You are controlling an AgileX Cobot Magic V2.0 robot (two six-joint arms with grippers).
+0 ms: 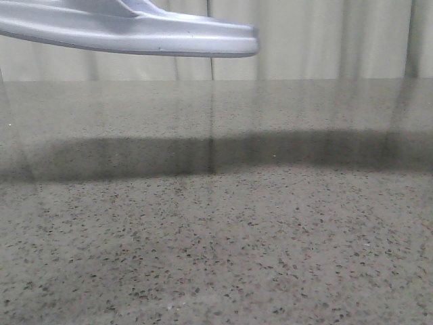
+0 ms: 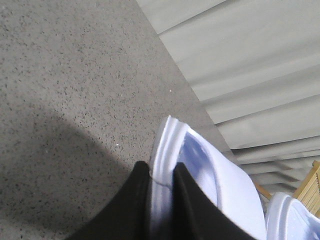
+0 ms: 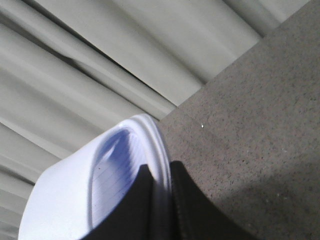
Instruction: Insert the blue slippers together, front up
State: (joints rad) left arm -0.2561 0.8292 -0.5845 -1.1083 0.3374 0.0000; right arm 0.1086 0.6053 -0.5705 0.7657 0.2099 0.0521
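Note:
My left gripper (image 2: pixel 161 170) is shut on the rim of one pale blue slipper (image 2: pixel 220 175), its black fingers pinching the thick sole edge beside the footbed. A second slipper (image 2: pixel 292 220) shows at the corner of that view. My right gripper (image 3: pixel 160 167) is likewise shut on the sole edge of a blue slipper (image 3: pixel 75 190), whose ribbed footbed faces the camera. In the front view one slipper (image 1: pixel 135 34) hangs in the air at the upper left, sole side down, well above the table. Neither gripper shows in the front view.
The speckled grey table (image 1: pixel 216 237) stretches across the front view, with a dark shadow band over its middle. Pale curtains (image 1: pixel 325 40) hang behind its far edge. A wooden frame (image 2: pixel 311 186) stands beyond the table in the left wrist view.

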